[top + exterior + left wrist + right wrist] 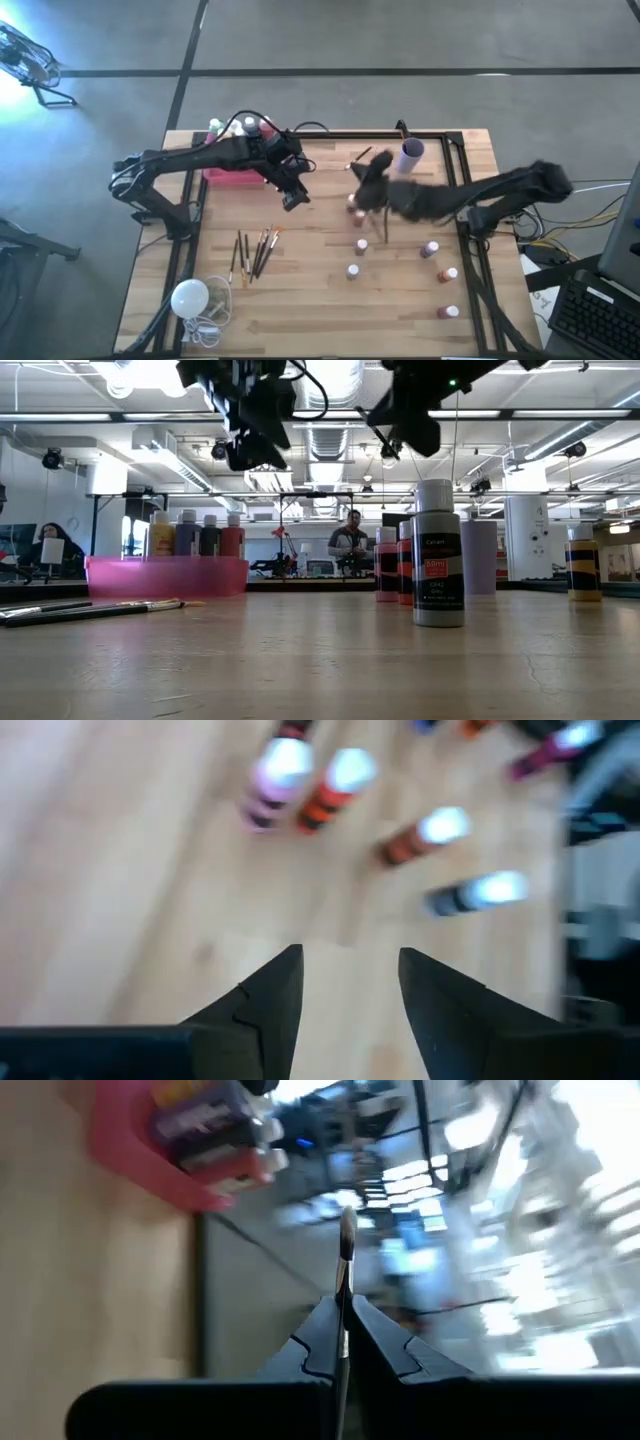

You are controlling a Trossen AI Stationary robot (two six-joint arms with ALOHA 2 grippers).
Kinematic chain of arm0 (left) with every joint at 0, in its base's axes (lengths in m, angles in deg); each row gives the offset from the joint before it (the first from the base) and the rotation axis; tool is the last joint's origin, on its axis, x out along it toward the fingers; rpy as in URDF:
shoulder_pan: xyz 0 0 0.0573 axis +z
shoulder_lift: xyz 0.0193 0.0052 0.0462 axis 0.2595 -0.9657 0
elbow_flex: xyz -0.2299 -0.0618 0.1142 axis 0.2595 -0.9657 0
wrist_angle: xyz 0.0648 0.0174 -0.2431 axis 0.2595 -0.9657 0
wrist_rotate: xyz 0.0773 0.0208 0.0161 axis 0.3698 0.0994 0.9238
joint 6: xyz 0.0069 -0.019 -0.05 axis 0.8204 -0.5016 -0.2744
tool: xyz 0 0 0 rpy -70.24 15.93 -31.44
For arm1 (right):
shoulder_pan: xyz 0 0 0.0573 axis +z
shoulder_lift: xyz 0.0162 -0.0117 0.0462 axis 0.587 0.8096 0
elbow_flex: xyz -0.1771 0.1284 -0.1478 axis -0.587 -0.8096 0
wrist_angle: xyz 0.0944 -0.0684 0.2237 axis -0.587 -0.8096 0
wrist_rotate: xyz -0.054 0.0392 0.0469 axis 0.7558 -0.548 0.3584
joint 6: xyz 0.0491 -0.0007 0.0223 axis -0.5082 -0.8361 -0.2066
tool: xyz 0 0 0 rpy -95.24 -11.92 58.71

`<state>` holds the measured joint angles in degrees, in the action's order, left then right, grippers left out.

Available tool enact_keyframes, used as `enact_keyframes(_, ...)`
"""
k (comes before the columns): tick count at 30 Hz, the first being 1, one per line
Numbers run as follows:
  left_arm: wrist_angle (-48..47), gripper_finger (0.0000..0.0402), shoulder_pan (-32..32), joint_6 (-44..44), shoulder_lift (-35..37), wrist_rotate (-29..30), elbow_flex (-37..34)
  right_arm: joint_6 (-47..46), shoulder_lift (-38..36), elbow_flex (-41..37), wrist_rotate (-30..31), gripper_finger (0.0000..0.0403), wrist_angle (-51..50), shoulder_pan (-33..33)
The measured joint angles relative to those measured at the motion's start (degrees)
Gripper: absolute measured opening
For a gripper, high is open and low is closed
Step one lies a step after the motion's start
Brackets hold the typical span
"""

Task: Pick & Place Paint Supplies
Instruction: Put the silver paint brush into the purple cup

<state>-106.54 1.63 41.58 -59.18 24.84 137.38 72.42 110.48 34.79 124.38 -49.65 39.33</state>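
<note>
Several small white-capped paint bottles (430, 248) stand on the wooden table's right half, and more stand in a pink tray (228, 176) at the far left. Thin dark paintbrushes (255, 250) lie flat near the middle left. My left gripper (350, 960) hangs open above the table, just right of the tray (293, 197), with nothing between its fingers. My right gripper (343, 1305) is raised over the table's far middle (365, 178), shut on one paintbrush (347, 1240). My right gripper pinches a thin paintbrush between its two fingers. The brush lies along the fingers, and its bristle end (347, 1230) sticks out past the fingertips. It is lifted clear of the table, pointing roughly level toward the far left, where the pink tray stands.
A lavender cup (410, 155) stands at the far right of centre. A white round bulb (190, 297) with its cord lies at the near left corner. A dark frame (455, 170) runs along the table's edges. People sit in the room beyond (350, 540).
</note>
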Motion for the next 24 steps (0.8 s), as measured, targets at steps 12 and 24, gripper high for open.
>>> enact_keyframes(12,1.4,0.017,0.0,3.8,-0.5,18.9,0.0,-29.0,-22.7,-1.1,-32.0,0.001,-18.3,-25.8)
enact_keyframes(24,7.5,0.017,0.0,4.0,-0.5,21.0,-2.8,-46.5,-30.0,-3.8,-37.2,0.0011,-18.4,-38.1)
